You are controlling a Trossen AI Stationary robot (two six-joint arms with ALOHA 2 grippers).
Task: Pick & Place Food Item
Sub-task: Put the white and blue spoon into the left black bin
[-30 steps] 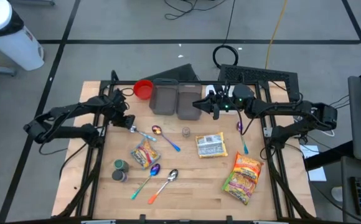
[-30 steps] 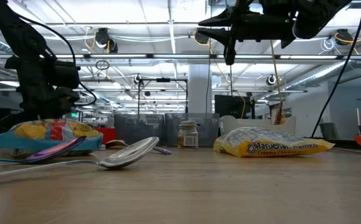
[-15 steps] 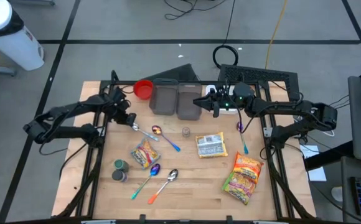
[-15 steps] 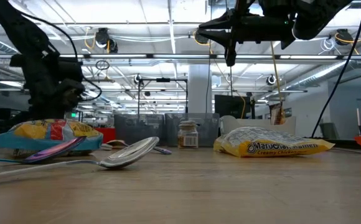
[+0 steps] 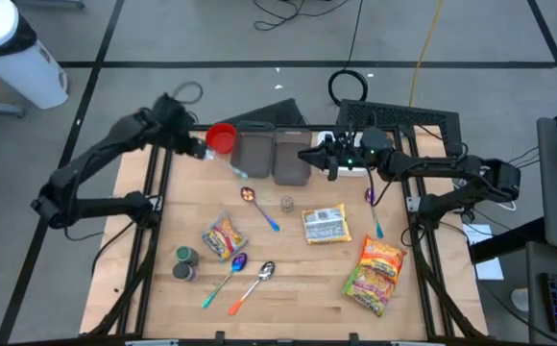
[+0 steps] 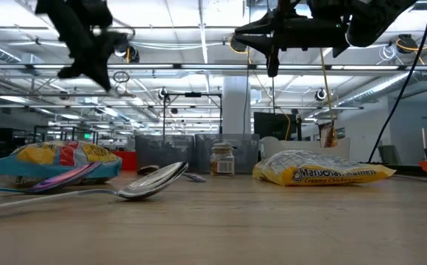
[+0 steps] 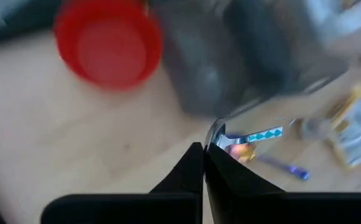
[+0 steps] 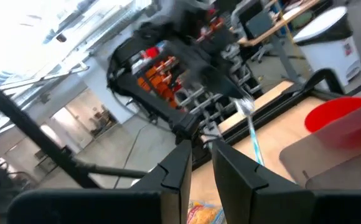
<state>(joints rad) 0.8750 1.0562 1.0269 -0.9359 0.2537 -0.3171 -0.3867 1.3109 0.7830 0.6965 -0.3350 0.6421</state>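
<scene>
- Table (image 5: 288, 288): wooden, with snack bags, spoons, jars and two grey bins (image 5: 272, 154) at its far edge.
- Left gripper (image 5: 199, 146): raised near the far-left corner beside a red bowl (image 5: 222, 137), fingers pinching a spoon (image 7: 246, 135).
- Right gripper (image 5: 319, 160): over the bins, fingers nearly together, holding nothing visible.
- Noodle bag (image 5: 325, 224): flat at the table's centre.

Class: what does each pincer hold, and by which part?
Left pincer grips the spoon by its bowl end; right pincer holds nothing visible.
</scene>
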